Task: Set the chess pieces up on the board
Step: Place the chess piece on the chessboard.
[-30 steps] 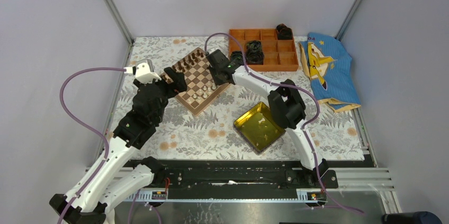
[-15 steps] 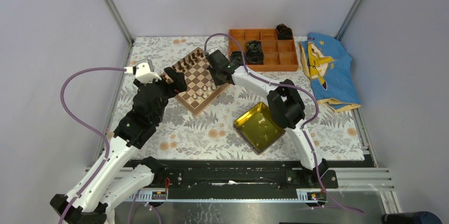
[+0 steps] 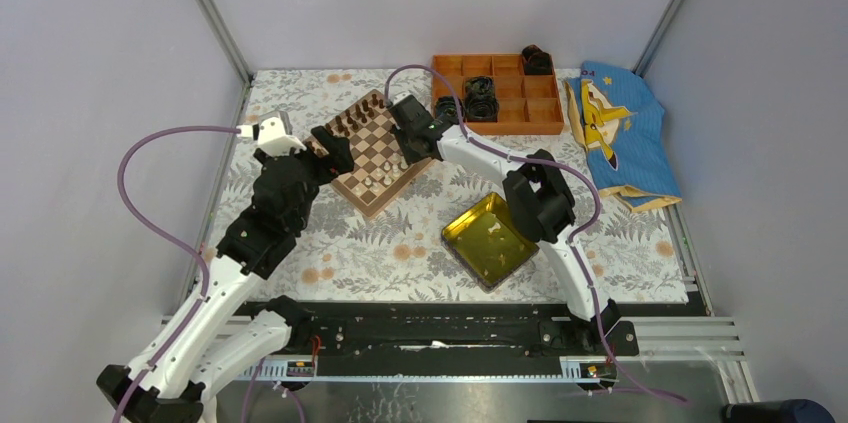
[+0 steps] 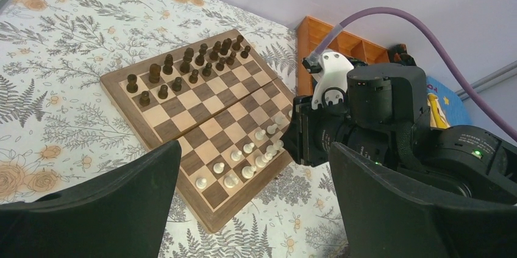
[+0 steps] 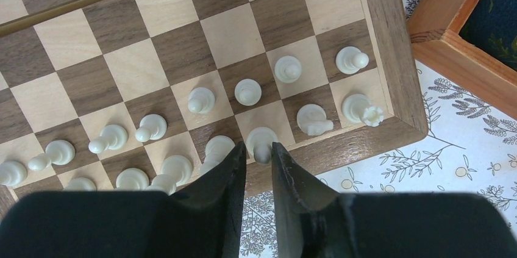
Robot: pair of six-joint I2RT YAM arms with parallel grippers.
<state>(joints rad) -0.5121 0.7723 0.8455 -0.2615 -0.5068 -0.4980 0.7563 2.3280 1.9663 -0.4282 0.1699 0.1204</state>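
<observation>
The board (image 3: 372, 151) lies tilted at the table's back left. Dark brown figures (image 4: 189, 69) fill its far rows. The cream-white chess pieces (image 4: 250, 159) stand in its near rows. My right gripper (image 3: 403, 155) reaches over the board's right corner. In the right wrist view it (image 5: 259, 157) is opening around the head of one cream-white piece (image 5: 261, 141), which stands on an edge square of the board (image 5: 231, 32). My left gripper (image 3: 335, 148) hangs by the board's left edge. It (image 4: 256, 209) is wide open and empty.
A glossy yellow tray (image 3: 470, 243) with one cream-white piece (image 3: 497, 233) in it lies at the front right. An orange compartment box (image 3: 500, 121) holding dark items stands to the right of the board. A blue printed cloth (image 3: 615, 133) lies at the far right.
</observation>
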